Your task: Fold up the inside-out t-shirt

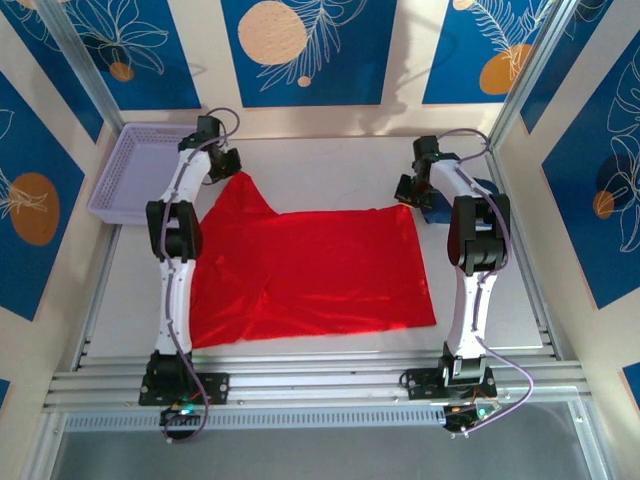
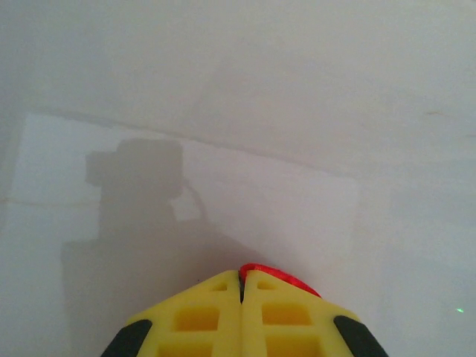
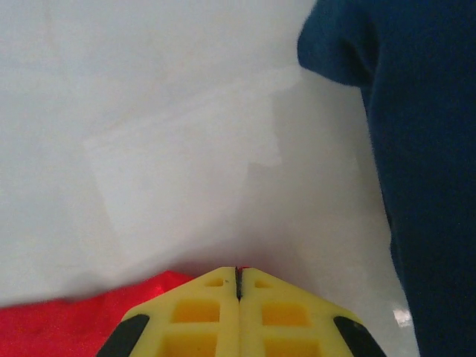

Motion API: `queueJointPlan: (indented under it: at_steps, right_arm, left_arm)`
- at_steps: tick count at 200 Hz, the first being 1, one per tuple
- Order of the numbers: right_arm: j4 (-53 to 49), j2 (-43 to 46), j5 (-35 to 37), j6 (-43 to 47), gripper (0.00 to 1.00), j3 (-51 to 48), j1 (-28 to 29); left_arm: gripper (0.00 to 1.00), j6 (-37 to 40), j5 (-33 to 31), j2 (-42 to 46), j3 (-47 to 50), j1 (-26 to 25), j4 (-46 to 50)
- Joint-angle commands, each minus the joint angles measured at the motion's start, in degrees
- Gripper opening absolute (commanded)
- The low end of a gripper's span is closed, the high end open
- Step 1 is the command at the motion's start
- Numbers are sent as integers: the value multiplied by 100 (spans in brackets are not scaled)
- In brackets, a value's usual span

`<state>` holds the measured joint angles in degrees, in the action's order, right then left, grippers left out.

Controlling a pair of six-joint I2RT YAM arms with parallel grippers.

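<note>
The inside-out t-shirt (image 1: 310, 270) is bright red cloth spread over the middle of the white table. Its far left corner rises to a peak at my left gripper (image 1: 232, 172), which is shut on it. In the left wrist view a red fold (image 2: 279, 277) pokes out past the yellow fingertips (image 2: 223, 309). My right gripper (image 1: 408, 196) sits at the shirt's far right corner, jaws pressed together on the red edge. In the right wrist view red cloth (image 3: 67, 323) lies under and left of the yellow fingers (image 3: 260, 312).
A lilac plastic basket (image 1: 135, 175) stands at the far left of the table. A dark navy garment (image 3: 420, 163) lies just right of my right gripper, also dark navy garment (image 1: 432, 208) behind the right arm. The metal frame rail (image 1: 320, 380) runs along the near edge.
</note>
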<state>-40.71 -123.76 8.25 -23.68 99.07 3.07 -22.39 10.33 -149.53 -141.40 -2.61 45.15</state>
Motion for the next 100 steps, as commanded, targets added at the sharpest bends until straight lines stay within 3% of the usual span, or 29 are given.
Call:
queueJointPlan:
  at_steps: [1, 39, 100]
  right_arm:
    - [92, 848, -207, 281, 2, -229, -23]
    - [-186, 1738, -137, 399, 2, -913, 9]
    - [-256, 3381, 132, 237, 2, -2573, -15]
  left_arm:
    - [0, -6, 406, 1292, 730, 78, -345]
    - [0, -68, 315, 3242, 3101, 74, -1065]
    - [0, -121, -228, 6113, 6170, 103, -1315]
